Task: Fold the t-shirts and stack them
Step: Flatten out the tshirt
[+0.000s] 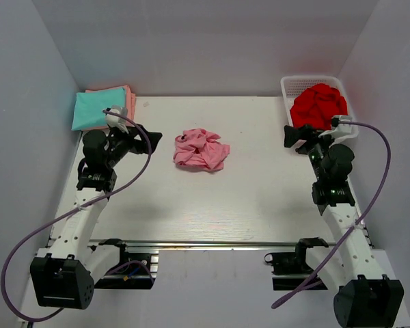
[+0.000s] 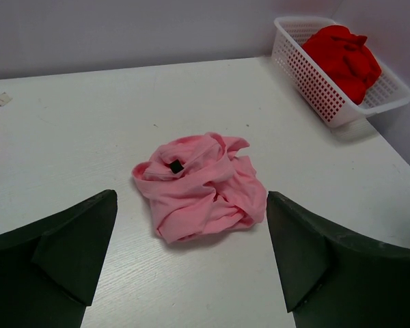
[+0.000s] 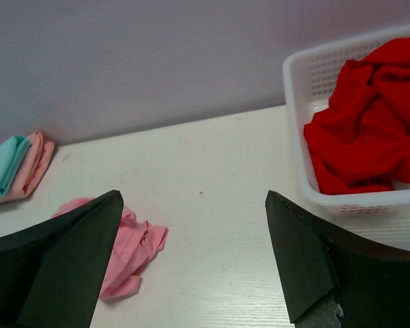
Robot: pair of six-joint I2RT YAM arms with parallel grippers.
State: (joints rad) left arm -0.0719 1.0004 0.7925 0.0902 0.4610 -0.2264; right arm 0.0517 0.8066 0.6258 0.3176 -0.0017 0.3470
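A crumpled light pink t-shirt (image 1: pixel 201 149) (image 2: pixel 201 186) (image 3: pixel 133 249) lies in a heap mid-table. At the back left corner a folded teal t-shirt (image 1: pixel 96 109) (image 3: pixel 3 164) rests on a folded salmon-orange one (image 1: pixel 128 99) (image 3: pixel 35 162). My left gripper (image 1: pixel 150 139) (image 2: pixel 191 197) hovers open to the left of the pink heap, facing it, with nothing between its fingers. Over the right side of the table, beside the basket, my right gripper (image 1: pixel 290 137) (image 3: pixel 193 195) is open too and holds nothing.
A white mesh basket (image 1: pixel 290 85) (image 2: pixel 314 82) (image 3: pixel 301 137) at the back right holds a bunched red garment (image 1: pixel 319 104) (image 2: pixel 342 55) (image 3: pixel 372 130). White walls close in the table on the left, back and right.
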